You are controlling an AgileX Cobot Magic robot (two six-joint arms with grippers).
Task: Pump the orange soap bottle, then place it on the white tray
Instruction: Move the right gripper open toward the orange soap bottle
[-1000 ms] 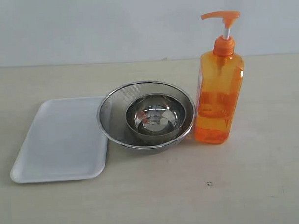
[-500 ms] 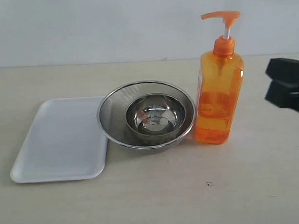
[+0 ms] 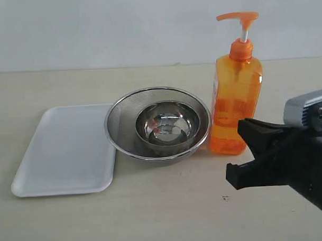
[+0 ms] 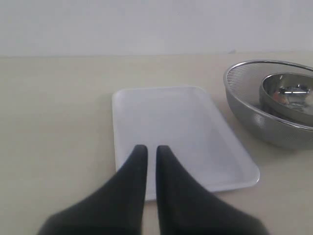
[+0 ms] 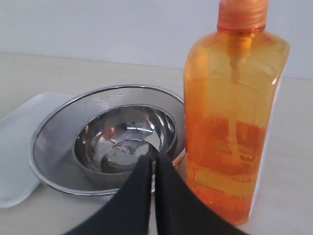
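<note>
orange soap bottle (image 3: 235, 107) (white stem (image 3: 245, 34)); white tray (image 3: 61, 150); silver strainer (image 3: 118, 115)

The orange soap bottle (image 3: 235, 104) (clear plastic, orange pump head up on a white stem) stands upright on the table (image 3: 169, 215), well apart from the white tray (image 3: 67, 150), which lies flat, rectangular, round-cornered and low-rimmed.

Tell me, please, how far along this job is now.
Done: nothing yet; the orange soap bottle stands off the white tray, pump head raised. In hand: the right claw, shut, hovers near the bottle. Remaining: pumping, then placing on the tray.
</note>
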